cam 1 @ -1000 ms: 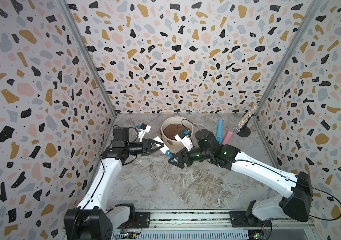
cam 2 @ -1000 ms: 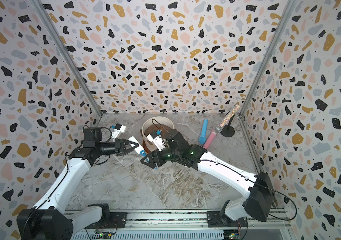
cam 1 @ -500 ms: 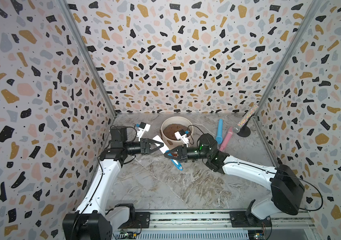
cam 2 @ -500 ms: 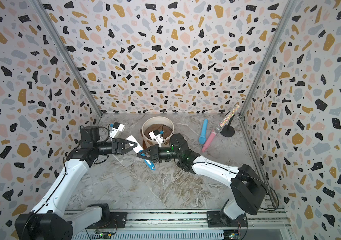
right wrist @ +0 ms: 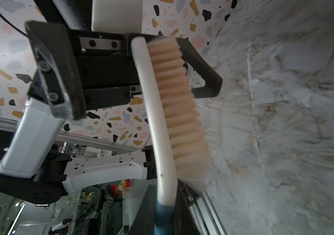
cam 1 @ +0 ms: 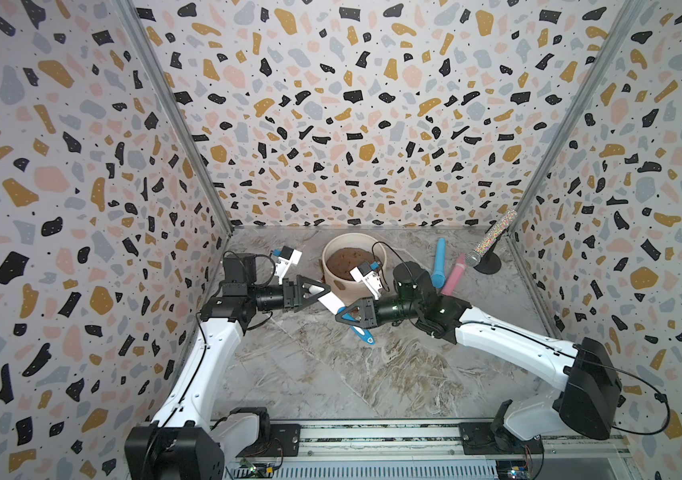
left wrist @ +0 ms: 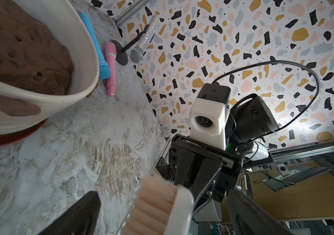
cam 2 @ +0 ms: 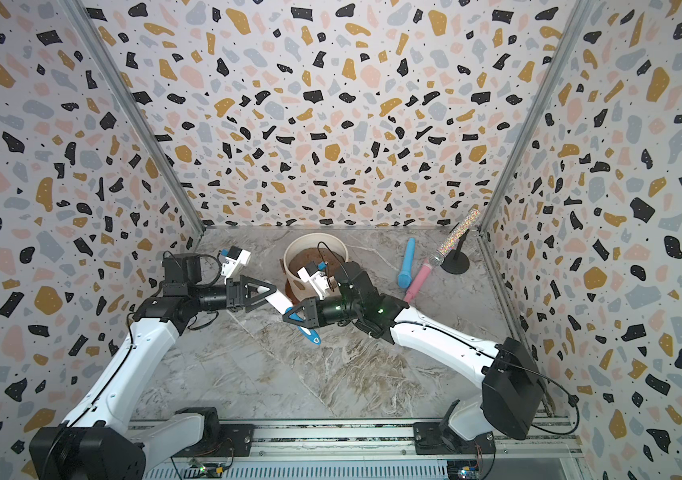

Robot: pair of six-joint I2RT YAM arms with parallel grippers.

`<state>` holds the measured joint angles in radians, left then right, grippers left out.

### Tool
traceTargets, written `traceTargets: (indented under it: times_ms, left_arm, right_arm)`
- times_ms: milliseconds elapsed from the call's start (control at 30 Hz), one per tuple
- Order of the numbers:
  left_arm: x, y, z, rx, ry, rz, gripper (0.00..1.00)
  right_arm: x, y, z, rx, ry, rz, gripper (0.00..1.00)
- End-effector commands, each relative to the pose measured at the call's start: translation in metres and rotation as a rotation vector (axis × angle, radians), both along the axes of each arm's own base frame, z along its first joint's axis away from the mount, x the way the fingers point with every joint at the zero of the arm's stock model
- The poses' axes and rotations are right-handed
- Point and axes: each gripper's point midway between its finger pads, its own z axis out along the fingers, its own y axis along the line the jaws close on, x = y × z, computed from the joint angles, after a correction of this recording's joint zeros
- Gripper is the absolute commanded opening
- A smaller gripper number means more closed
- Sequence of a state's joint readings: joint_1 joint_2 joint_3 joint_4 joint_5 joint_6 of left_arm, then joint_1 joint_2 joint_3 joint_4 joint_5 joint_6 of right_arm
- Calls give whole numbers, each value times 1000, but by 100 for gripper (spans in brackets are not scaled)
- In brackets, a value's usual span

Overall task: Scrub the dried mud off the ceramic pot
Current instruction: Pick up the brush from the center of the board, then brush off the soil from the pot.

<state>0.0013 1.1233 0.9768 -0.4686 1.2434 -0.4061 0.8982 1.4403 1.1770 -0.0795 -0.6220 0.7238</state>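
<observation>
Walls close your surface [cam 1: 331, 374] on the left, far and right sides, and a rail runs along its near edge. The open room is the near half, between the two arms.

You have one ceramic pot [cam 1: 347, 237], one brush [cam 1: 331, 302] and three microphones: blue [cam 1: 439, 264] and pink [cam 1: 455, 274] lying flat, and a glittery one [cam 1: 491, 239] on a stand in the far right corner.

The pot stands upright at far centre on a terracotta saucer [left wrist: 9, 138], mouth up. A patch of dried mud [left wrist: 13, 105] sits on its ribbed outer wall, on the near-left side.

Just near of the pot, the brush's long axis runs from far left to near right, bristles down.

Your right end effector [cam 1: 341, 318] is clenched on the blue handle. Your left end effector [cam 1: 315, 295] is released, its jaws spread wide around the white head.
</observation>
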Motion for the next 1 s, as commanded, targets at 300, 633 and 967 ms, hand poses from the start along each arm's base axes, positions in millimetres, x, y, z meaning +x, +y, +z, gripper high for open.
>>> traceTargets:
  times_ms: [300,633,967]
  left_arm:
    - [37,103,-58,875,-179,257,100]
    - [47,167,-95,1138,-2,314,100]
    - [46,195,-151,1128,134,283,100]
  right_arm:
    - [10,-94,-65,-694,-365,69,0]
    - [37,-35,-48,-602,-173,-78,0]
    - [76,-6,-43,-685,-199,-140,0]
